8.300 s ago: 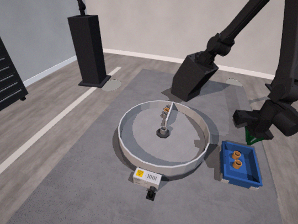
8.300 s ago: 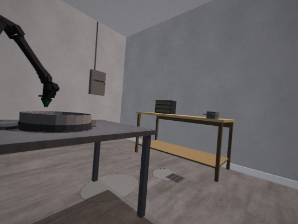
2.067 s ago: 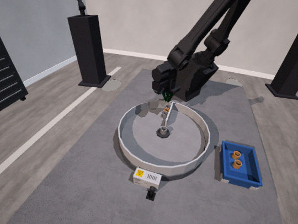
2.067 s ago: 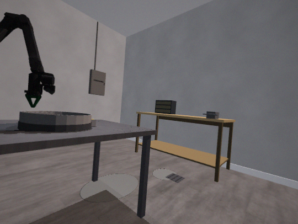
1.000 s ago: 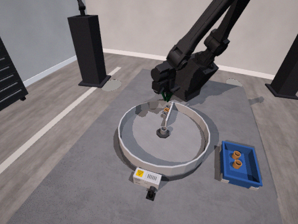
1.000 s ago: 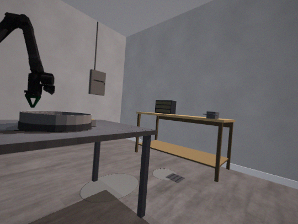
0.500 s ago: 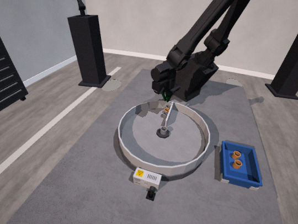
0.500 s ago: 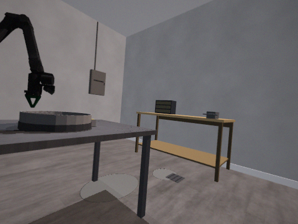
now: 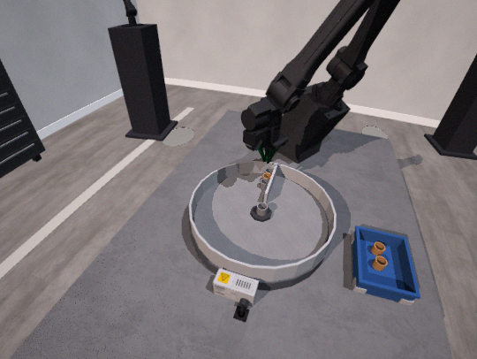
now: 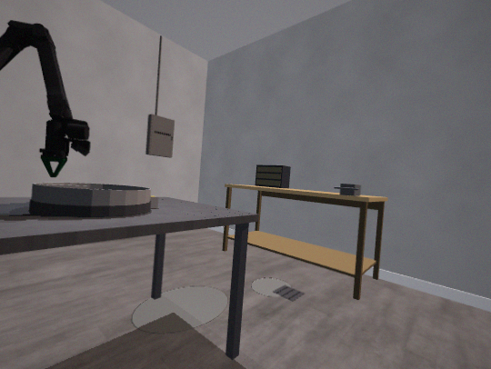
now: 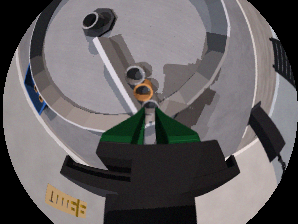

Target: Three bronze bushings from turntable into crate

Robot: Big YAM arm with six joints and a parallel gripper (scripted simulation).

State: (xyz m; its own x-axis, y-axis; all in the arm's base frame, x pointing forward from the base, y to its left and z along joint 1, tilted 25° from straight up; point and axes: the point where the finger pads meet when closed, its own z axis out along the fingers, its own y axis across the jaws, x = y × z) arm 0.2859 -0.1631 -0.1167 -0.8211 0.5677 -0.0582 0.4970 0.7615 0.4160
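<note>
In the top view the turntable point(image 9: 200, 239) sat at the middle of the frame on the grey tabletop point(image 9: 132, 301), a wide ring with a pale rim wall around a flat grey disc. A dark hub point(image 9: 261, 211) stood at the disc's centre, and a thin pale divider point(image 9: 270, 182) ran from it up to the far rim. Just left of that divider, near the upper end, lay a bronze bushing point(image 9: 266, 175) with a grey bushing point(image 9: 263, 182) touching or just below it; a further grey sleeve seemed to sit on the other side of the bronze one, toward the far rim, too small to tell for sure.

The hand point(image 9: 267, 154) hung above the far rim of the turntable, a little above centre of the frame, its green fingers point(image 9: 264, 153) pointing down and drawn nearly together into a narrow tip with nothing between them. In the exterior view the hand point(image 10: 54, 170) showed at the left edge, clear above the rim and touching nothing. The wrist view looked down past the green fingers at the bronze bushing point(image 11: 144, 91) just ahead of the tips, the grey bushing point(image 11: 136, 74) beyond it, and the hub point(image 11: 97, 22) at upper left.

At the lower right of the top view the blue crate point(image 9: 408, 262) rested on the tabletop, well apart from the turntable, holding two bronze bushings: one point(image 9: 378, 248) nearer the top and one point(image 9: 379, 263) just below it, both upright. A white control box point(image 9: 235, 284) with a yellow label sat just outside the near rim.
</note>
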